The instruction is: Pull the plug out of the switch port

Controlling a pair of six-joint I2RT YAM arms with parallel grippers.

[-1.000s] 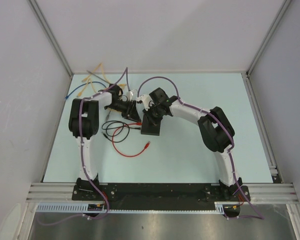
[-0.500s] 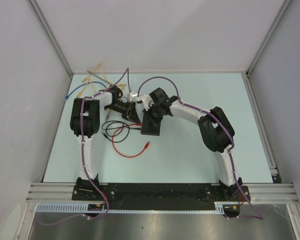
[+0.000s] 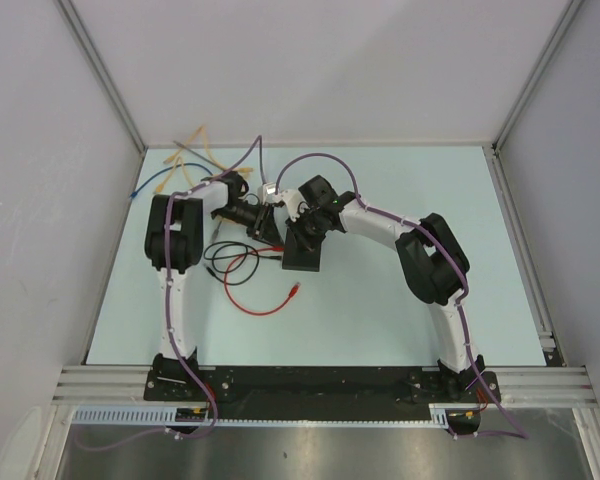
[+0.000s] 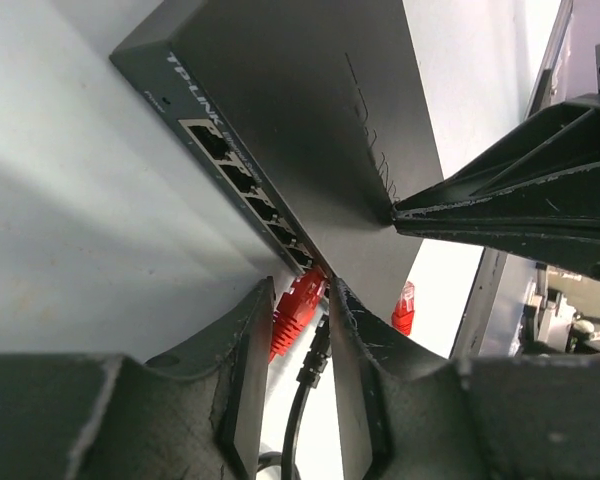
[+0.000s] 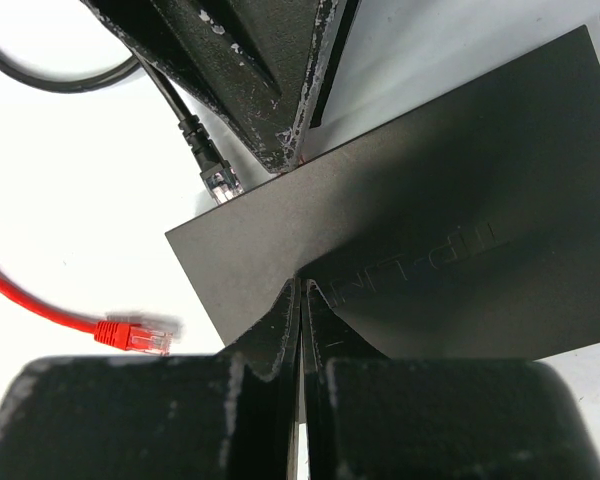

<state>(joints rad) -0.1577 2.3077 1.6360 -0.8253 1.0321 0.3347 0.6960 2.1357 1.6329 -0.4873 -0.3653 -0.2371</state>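
Observation:
The switch (image 4: 300, 110) is a flat black box with a row of ports (image 4: 230, 160) along its edge. A red plug (image 4: 292, 312) sits in the end port. My left gripper (image 4: 300, 290) straddles that plug with its jaws partly apart, so it is open. A black plug (image 4: 315, 360) lies just outside the fingers. My right gripper (image 5: 300, 282) is shut, its tips pressed down on the switch's top (image 5: 460, 170). From above, the left gripper (image 3: 264, 226) meets the switch (image 3: 305, 255) from the left and the right gripper (image 3: 302, 232) bears on it.
A loose red plug (image 5: 135, 335) lies on the table beside the switch, its red cable (image 3: 270, 300) looping toward the front. The black plug (image 5: 218, 180) rests at the switch's edge with its cable (image 3: 220, 255) coiled to the left. Yellow (image 3: 195, 145) and blue (image 3: 155, 180) cables lie at the back left.
The left arm has shifted slightly toward the back and the switch. Its jaws have narrowed a little. The right arm and the switch have stayed put.

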